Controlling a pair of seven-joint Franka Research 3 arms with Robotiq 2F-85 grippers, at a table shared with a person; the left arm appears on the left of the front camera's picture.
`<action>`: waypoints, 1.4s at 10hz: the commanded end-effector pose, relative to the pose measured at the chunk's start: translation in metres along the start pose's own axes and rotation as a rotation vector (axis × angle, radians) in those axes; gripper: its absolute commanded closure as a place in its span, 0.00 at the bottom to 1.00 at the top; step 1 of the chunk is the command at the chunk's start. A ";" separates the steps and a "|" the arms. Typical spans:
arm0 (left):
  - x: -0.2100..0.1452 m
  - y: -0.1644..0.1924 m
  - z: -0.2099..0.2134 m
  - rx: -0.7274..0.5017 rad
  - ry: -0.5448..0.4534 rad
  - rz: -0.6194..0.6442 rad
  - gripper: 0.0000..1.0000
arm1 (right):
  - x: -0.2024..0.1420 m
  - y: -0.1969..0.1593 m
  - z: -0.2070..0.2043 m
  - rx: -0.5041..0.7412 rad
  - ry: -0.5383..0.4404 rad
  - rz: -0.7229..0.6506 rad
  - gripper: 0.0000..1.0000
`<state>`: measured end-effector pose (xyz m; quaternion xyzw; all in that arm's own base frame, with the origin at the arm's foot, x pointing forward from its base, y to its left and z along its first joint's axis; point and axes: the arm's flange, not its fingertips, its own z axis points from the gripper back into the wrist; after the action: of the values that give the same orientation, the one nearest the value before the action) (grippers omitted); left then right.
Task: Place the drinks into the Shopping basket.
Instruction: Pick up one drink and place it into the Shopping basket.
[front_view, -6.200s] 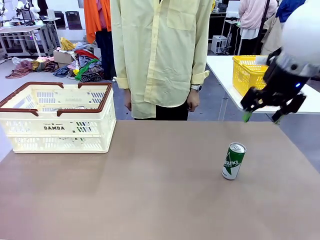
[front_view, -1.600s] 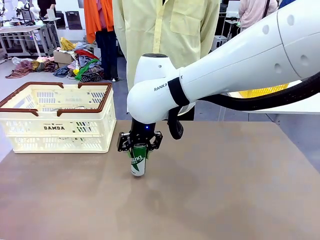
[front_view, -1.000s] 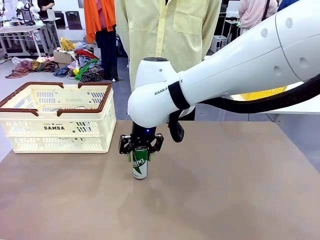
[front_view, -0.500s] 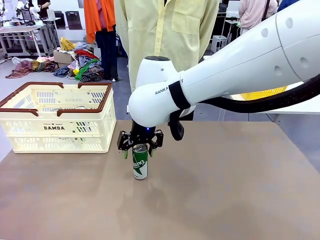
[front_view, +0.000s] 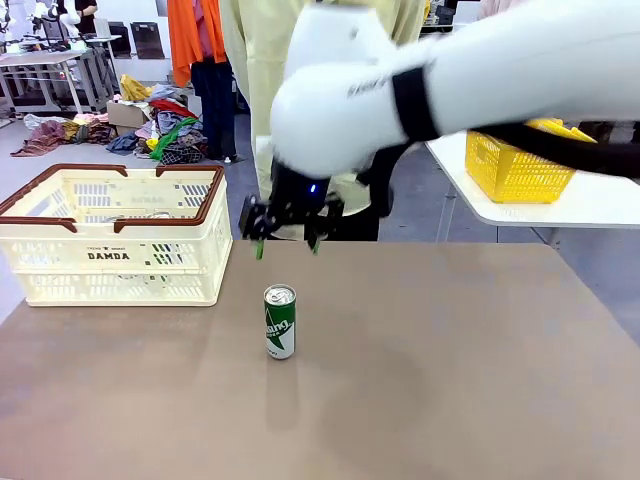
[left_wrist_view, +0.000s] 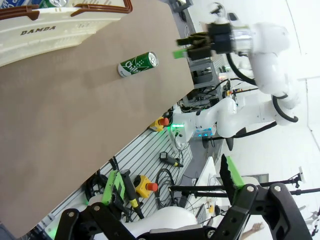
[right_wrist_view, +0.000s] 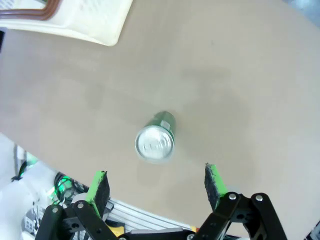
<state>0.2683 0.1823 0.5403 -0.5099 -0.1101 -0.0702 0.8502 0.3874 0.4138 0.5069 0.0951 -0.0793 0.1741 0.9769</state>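
We read "DAMDA" in dark print on the side of the basket, a cream slatted plastic crate with red-brown rim handles; smaller print sits above that word, too fine for us to make out. The can is a slim metal cylinder, green with a white logo we cannot read in full, and a silver top with a pull tab. It stands upright on the smooth brown table, directly below the right gripper, apart from it and free of any hold. That gripper's jaws stand wide apart, empty, with green pads on black fingers; part of a word, "ANKA", shows on the white arm above it. In the right wrist view we look straight down on the can's round silver lid, which lies between and beyond the two green pads, with a corner of the basket far off past the can. In the left wrist view the left gripper also has its jaws spread, holding nothing, well away from the can, which lies beyond it near the lettered basket. A yellow mesh basket sits on a white side table.
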 end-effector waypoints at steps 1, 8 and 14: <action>0.000 -0.004 0.000 -0.016 -0.008 0.006 0.00 | -0.029 -0.038 0.039 0.079 0.013 -0.042 0.00; 0.000 -0.004 0.000 -0.016 -0.008 0.006 0.00 | -0.195 -0.232 0.004 0.460 -0.077 -0.495 0.00; 0.000 -0.004 0.000 -0.016 -0.008 0.006 0.00 | -0.150 -0.197 0.024 0.483 0.027 -0.425 0.00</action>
<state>0.2683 0.1826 0.5401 -0.5102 -0.1099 -0.0695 0.8502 0.2989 0.1577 0.4790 0.3169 -0.0182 -0.0377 0.9475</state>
